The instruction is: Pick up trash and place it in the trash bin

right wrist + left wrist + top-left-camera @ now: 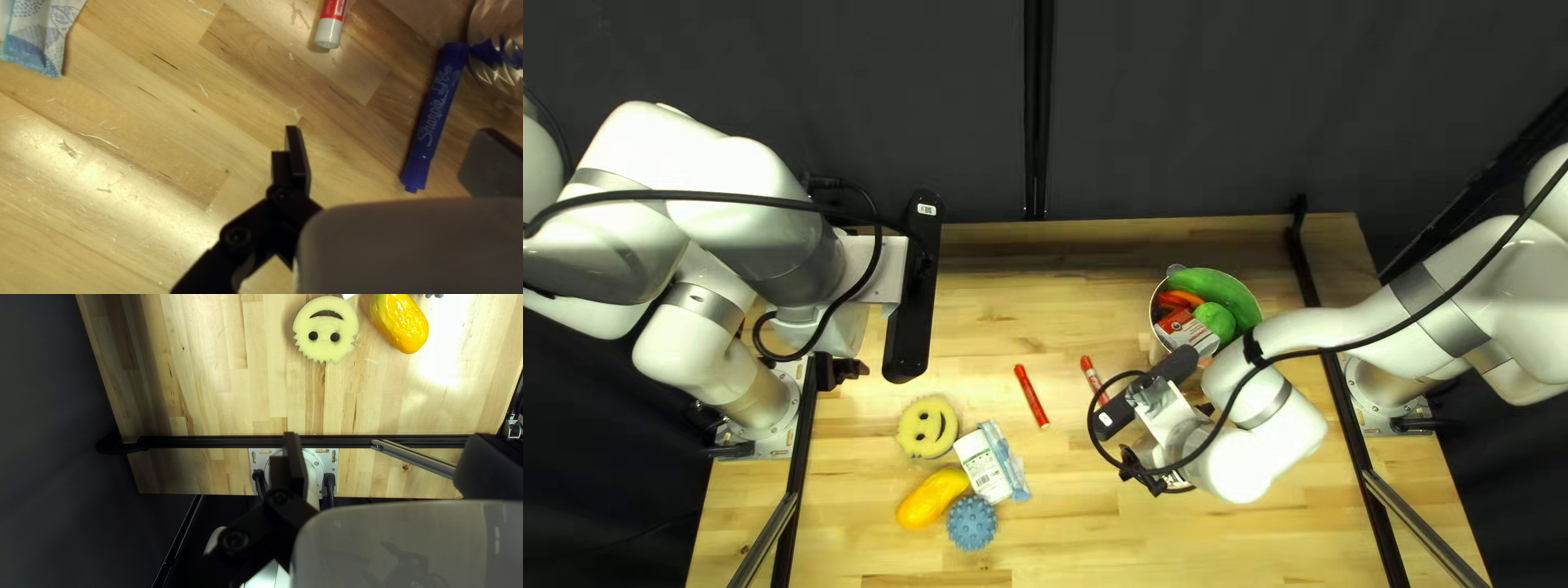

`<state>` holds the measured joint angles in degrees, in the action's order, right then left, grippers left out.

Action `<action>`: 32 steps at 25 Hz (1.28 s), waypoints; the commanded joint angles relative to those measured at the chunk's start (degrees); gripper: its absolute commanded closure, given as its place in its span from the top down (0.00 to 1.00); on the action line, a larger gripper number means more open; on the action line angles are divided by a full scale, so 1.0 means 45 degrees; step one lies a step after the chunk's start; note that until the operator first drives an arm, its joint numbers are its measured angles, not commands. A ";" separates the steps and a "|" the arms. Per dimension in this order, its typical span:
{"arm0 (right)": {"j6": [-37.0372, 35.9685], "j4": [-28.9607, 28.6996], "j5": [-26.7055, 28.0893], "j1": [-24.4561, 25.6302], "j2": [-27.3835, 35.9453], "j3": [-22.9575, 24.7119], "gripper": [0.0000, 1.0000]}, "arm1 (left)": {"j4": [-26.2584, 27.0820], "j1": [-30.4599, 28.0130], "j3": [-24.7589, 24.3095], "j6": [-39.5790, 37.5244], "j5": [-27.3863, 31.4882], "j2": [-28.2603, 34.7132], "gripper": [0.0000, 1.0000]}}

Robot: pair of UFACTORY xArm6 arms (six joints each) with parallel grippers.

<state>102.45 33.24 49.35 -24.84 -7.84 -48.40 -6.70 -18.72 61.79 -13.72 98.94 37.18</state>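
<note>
While both arms reach over the table, each claw is spread wide and grips nothing, the left gripper [849, 371] and the right gripper [1141, 475] alike. Counting clock hours from the white-and-blue packet [1014, 477] in the top left view, with twelve toward the dark curtain, the left gripper is at ten o'clock, the right at three. The packet lies on the table, overlapped by a white labelled item [982, 468]. The smiling yellow sponge [927, 427] sits at ten, the yellow-orange fruit [930, 500] at eight, the spiky blue ball [972, 524] at seven. At two o'clock stands a filled round container [1154, 346]. In the right wrist view, a blue marker [435, 117] lies between the open fingers, ungripped.
</note>
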 commanded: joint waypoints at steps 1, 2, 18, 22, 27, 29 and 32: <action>0.0398 -0.0074 0.0212 -0.0319 0.0125 0.0236 1.00 | 0.0000 0.0000 0.0000 0.0000 0.0000 0.0000 1.00; 0.0573 -0.0049 0.0226 -0.0425 0.0100 0.0264 1.00 | 0.0000 0.0000 0.0000 0.0000 0.0000 0.0000 1.00; 0.3659 0.0972 -0.0798 -0.0645 0.0208 0.1834 1.00 | 0.0000 0.0000 0.0000 0.0000 0.0000 0.0000 1.00; 0.3972 0.1236 -0.0972 -0.0552 0.0123 0.1926 1.00 | 0.0000 0.0000 0.0000 0.0000 0.0000 0.0000 1.00; 0.4062 0.1414 -0.1051 -0.0569 0.0033 0.1923 1.00 | 0.0000 0.0000 0.0000 0.0000 0.0000 0.0000 1.00; 0.4035 0.1441 -0.1060 -0.0581 -0.0006 0.1895 1.00 | 0.0000 0.0000 0.0000 0.0000 0.0000 0.0000 1.00; 0.4009 0.1512 -0.1130 -0.0576 -0.0116 0.1859 1.00 | 0.0000 0.0000 0.0000 0.0000 0.0000 0.0000 1.00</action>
<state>120.55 39.81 44.50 -27.46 -8.08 -39.95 -6.70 -18.72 61.79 -13.72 98.94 37.18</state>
